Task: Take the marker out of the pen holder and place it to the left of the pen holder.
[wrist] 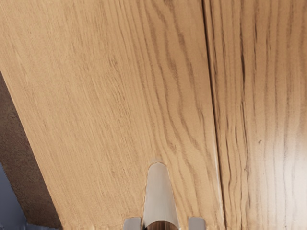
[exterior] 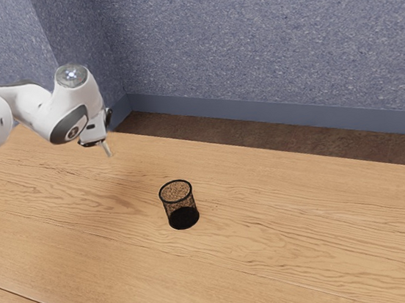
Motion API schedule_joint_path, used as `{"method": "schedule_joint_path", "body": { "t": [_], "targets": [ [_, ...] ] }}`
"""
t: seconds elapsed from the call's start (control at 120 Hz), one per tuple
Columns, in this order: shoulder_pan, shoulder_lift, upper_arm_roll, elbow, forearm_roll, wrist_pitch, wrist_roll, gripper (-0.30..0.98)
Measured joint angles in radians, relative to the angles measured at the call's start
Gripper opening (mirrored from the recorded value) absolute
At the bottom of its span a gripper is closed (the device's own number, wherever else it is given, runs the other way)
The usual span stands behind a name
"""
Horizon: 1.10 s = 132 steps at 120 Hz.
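At the exterior view's left, the white arm (exterior: 31, 110) reaches in above the table (exterior: 292, 222), bent so that the tool (exterior: 101, 142) hangs on the far side of the tabletop. The tool is clamped on the marker (exterior: 108, 150), which juts out from it, tilted a little, its free end aimed down. Over in the wrist view the marker's pale barrel runs between the two fingertips, with bare wood beyond its end; it looks to be held in the air rather than resting on anything.

Further right in the exterior view, well apart from the marker, the pen holder (exterior: 180, 206) stands upright on the table, a black mesh cup with no marker in it.

So the taking-out half of the job is done. What's left is the placing: I'd judge the step in hand to be carrying the marker to its spot left of the holder, lowering it until it meets the wood, and only then letting go. Whether it is already over the right spot, I can't tell for certain.
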Motion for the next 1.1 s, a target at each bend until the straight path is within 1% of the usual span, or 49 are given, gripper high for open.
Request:
{"method": "schedule_joint_path", "body": {
  "t": [0.242, 0.55, 0.708, 0.8, 0.833, 0.867, 0.9, 0.95, 1.008, 1.058, 1.1],
  "targets": [
    [0.002, -0.001, 0.06, -0.023, 0.007, 0.048, -0.033, -0.08],
    [-0.015, 0.035, 0.066, -0.032, 0.009, 0.064, -0.066, -0.08],
    [-0.025, 0.042, 0.066, -0.032, 0.006, 0.052, -0.075, 0.27],
    [-0.033, 0.035, 0.066, -0.032, 0.005, 0.047, -0.078, 0.41],
    [-0.056, 0.007, 0.065, -0.042, 0.002, 0.044, -0.08, 0.45],
    [-0.09, -0.052, 0.051, -0.075, -0.001, 0.035, -0.084, 0.49],
    [-0.115, -0.131, -0.001, -0.101, -0.031, 0.001, -0.093, 0.52],
    [-0.152, -0.288, -0.042, -0.118, -0.161, -0.126, -0.127, 0.55],
    [-0.217, -0.463, -0.035, -0.121, -0.281, -0.31, -0.182, 0.58],
    [-0.28, -0.535, -0.028, -0.117, -0.374, -0.438, -0.222, 0.61],
    [-0.327, -0.567, -0.022, -0.115, -0.434, -0.536, -0.253, 0.62]
  ]
}}
